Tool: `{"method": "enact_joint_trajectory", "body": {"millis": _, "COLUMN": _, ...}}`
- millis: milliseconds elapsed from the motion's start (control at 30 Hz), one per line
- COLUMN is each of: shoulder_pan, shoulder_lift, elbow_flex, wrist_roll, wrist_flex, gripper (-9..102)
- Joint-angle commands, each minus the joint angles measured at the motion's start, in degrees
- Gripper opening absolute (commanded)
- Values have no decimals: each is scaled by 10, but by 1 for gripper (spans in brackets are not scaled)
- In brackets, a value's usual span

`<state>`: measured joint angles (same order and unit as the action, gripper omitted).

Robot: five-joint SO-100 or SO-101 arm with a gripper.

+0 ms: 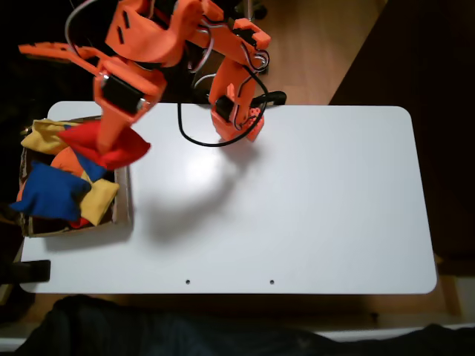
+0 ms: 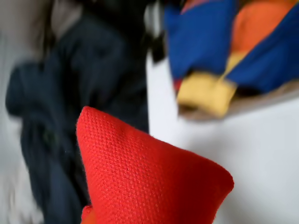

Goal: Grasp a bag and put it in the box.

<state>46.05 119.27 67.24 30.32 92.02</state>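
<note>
In the fixed view my orange gripper (image 1: 105, 143) hangs over the right rim of the brown cardboard box (image 1: 125, 202) at the table's left end, shut on the red bag (image 1: 111, 150). The bag is in the air, partly above the box and partly above the table. In the wrist view the red bag (image 2: 149, 182) takes up the lower foreground, and the blurred box (image 2: 273, 97) lies at the upper right.
Blue (image 1: 48, 191), yellow (image 1: 99, 200) and orange (image 1: 68, 159) bean bags fill the box. A black cable (image 1: 194, 139) loops on the white table (image 1: 297, 208) by the arm's base (image 1: 239, 119). Dark cloth (image 1: 185, 330) lies along the front edge.
</note>
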Motion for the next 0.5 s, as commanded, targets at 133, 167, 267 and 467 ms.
{"method": "enact_joint_trajectory", "body": {"millis": 133, "shoulder_pan": 105, "shoulder_lift": -19, "elbow_flex": -33, "wrist_roll": 25, "wrist_flex": -71, "gripper": 0}}
{"method": "enact_joint_trajectory", "body": {"millis": 167, "shoulder_pan": 116, "shoulder_lift": -24, "elbow_flex": -33, "wrist_roll": 25, "wrist_flex": -82, "gripper": 0}}
{"method": "enact_joint_trajectory", "body": {"millis": 267, "shoulder_pan": 142, "shoulder_lift": -43, "elbow_flex": -33, "wrist_roll": 21, "wrist_flex": -105, "gripper": 0}}
{"method": "enact_joint_trajectory", "body": {"millis": 467, "shoulder_pan": 180, "shoulder_lift": -99, "elbow_flex": -33, "wrist_roll": 21, "wrist_flex": -149, "gripper": 0}}
